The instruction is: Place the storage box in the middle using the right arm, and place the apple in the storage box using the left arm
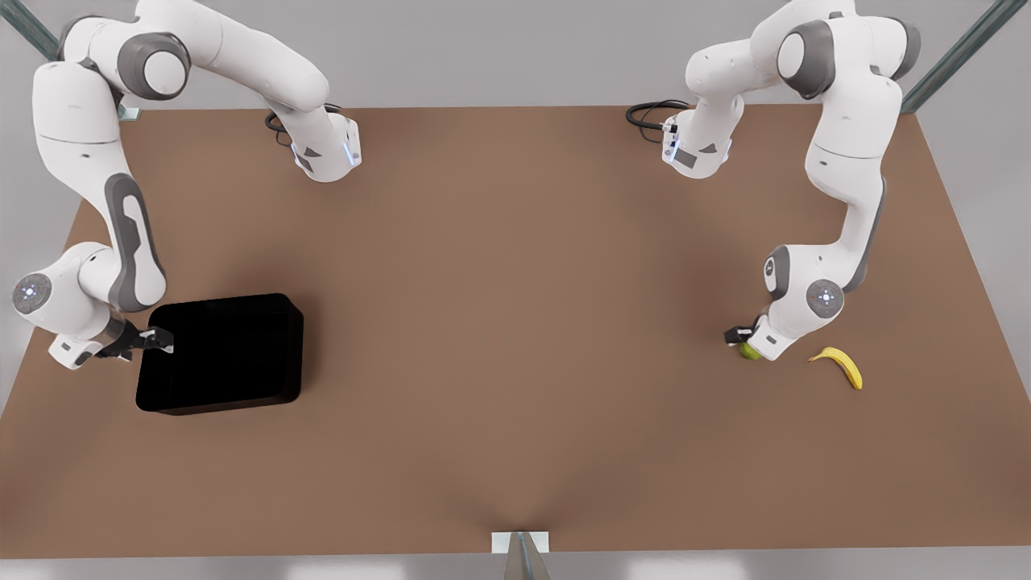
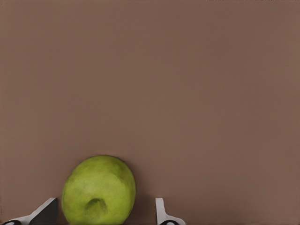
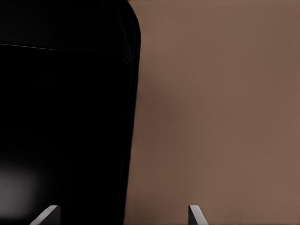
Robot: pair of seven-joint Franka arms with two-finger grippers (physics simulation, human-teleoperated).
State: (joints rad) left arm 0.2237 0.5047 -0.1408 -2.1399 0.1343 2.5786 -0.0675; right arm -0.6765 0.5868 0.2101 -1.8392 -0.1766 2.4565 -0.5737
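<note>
— While the storage box (image 1: 221, 354) sits far over on the front view's left of the brown table (image 1: 515, 322), where is your right gripper (image 1: 158, 339)?

— I have my right gripper at the box's wall on the side away from the table's middle, low down by the rim. From my right wrist view, my two fingertips (image 3: 45, 215) are spread, and the black wall of the storage box (image 3: 65, 117) runs between them, one tip over the dark inside, the other over bare table (image 3: 215, 112). They stand apart on either side of the wall; I cannot tell whether they touch it. The box rests flat on the table.

— And your left gripper (image 1: 743, 340)?

— Down at the table on the front view's right, with the apple (image 1: 751, 351) at its tips. In my left wrist view the apple (image 2: 99, 190) lies on the table (image 2: 187, 84) between my fingertips (image 2: 161, 213), close to one tip and with a clear gap to the other. My fingers are apart, not pressing the fruit. Its stem dimple faces my camera.

— Anything else nearby?

— A yellow banana (image 1: 841, 365) lies near the apple, further toward the front view's right, not touching it.
</note>
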